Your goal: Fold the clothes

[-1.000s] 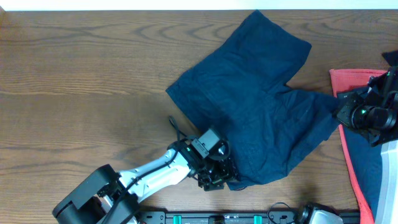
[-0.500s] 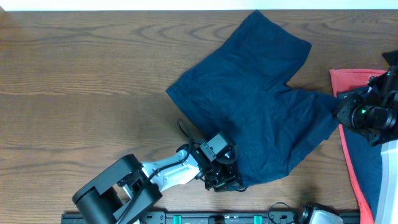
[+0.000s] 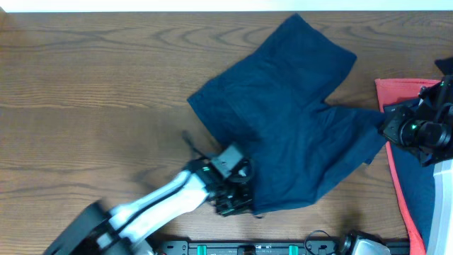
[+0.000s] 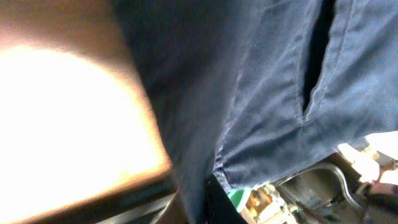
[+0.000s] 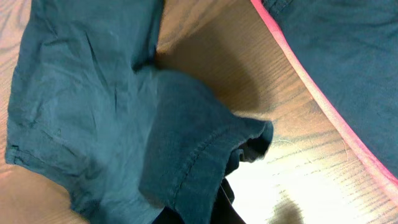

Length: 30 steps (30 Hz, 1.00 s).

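Observation:
The clothes in hand are dark navy shorts [image 3: 283, 120], spread rumpled across the wooden table right of centre. My left gripper [image 3: 237, 204] is at the shorts' near edge, shut on the fabric there. In the left wrist view the cloth [image 4: 280, 93] fills the middle and right of the frame and runs down between the jaws of the left gripper [image 4: 205, 202]. My right gripper [image 3: 386, 126] is shut on the hem of the right leg. The right wrist view shows that stitched hem [image 5: 205, 149] bunched into the right gripper [image 5: 208, 208].
A red cloth [image 3: 396, 95] lies at the right edge with a dark blue garment [image 3: 414, 177] on it; its pink border [image 5: 317, 99] shows in the right wrist view. A black rail [image 3: 283, 248] runs along the table's front edge. Bare wood [image 3: 92, 106] lies to the left.
My left gripper has shut on the shorts' near edge and shifted a little left, dragging that edge with it. The right gripper has stayed put.

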{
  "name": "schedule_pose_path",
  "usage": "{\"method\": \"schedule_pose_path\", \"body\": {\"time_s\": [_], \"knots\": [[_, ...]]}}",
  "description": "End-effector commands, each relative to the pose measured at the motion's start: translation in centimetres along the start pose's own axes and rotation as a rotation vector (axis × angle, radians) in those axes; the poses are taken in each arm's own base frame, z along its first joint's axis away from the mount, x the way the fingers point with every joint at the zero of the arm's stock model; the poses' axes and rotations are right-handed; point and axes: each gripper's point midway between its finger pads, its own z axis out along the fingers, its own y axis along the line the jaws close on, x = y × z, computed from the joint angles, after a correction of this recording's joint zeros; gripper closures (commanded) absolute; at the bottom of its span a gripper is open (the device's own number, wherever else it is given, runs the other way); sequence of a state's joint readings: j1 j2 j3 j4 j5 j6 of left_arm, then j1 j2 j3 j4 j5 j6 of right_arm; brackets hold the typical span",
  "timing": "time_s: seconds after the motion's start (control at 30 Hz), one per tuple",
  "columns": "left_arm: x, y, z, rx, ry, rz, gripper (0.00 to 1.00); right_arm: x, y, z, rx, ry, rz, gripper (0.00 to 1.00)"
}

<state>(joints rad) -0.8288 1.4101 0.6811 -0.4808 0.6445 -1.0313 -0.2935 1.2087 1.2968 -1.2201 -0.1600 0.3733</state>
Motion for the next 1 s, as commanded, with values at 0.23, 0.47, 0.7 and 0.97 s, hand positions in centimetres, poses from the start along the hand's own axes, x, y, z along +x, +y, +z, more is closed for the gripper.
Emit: {"method": "schedule_pose_path", "body": {"time_s": [0.23,0.47,0.7,0.97], "knots": [[3.2,7.9,-9.3,-0.188,-0.294,-0.010,0.94,2.0,-0.5,-1.0,0.010,0.061,-0.041,0.99],[3.0,8.9,-11.6,-0.154,-0.434,-0.026,0.94,0.3,2.7,-2.6,-0.164,-0.055,-0.083,0.99],[-2.1,4.7,-13.7,-0.065,-0.694,0.093,0.94,-3.2,8.1,-2.1,-0.341,-0.161,-0.151,0.99],[-6.9,6.6,-16.6,-0.256,-0.953,0.039,0.94,-7.9,12.7,2.7,-0.396,-0.237,-0.174,0.99]]}}
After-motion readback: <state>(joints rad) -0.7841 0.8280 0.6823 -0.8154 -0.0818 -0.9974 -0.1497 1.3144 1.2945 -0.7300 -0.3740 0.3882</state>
